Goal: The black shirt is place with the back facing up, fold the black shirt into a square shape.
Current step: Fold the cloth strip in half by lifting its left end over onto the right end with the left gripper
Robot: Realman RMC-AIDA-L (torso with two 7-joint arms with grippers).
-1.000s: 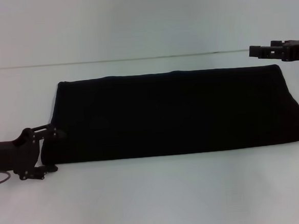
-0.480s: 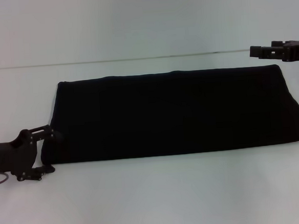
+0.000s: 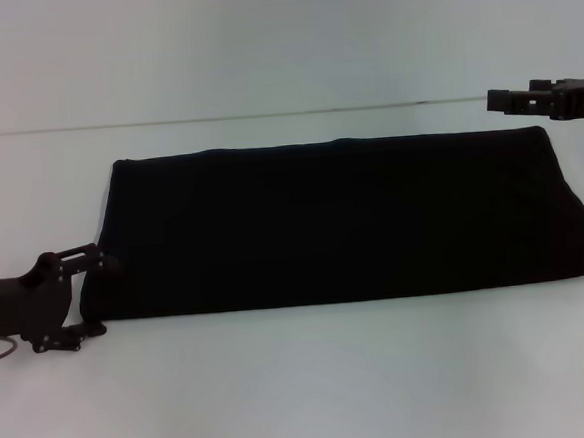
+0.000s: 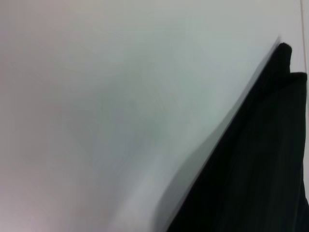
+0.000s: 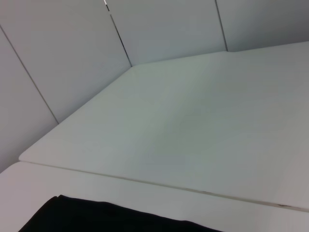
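the white bench (image 3: 314, 388) is bare along its near edge. just beyond that, at the robot's left, the left gripper (image 3: 95, 295) sits low at the near-left corner of the black shirt (image 3: 342, 220), its fingers spread apart, one at the shirt's left edge and the other beside the near corner. whether they actually touch the cloth cannot be told from the head view; they hold nothing lifted. the left wrist view shows the long near edge of the black shirt (image 4: 260, 159) running away to its right end, with a small folded tip sticking out.

the shirt itself lies across the middle of the bench as a long, wide band, edges fairly straight, the right end flaring slightly toward the near side. judging by that shape, the lengthwise folding looks done, and what is left is bringing one end over the other to make a square.

farther off, the right gripper (image 3: 494, 100) hangs above the bench past the shirt's far-right corner, clear of the fabric. its fingers are open.
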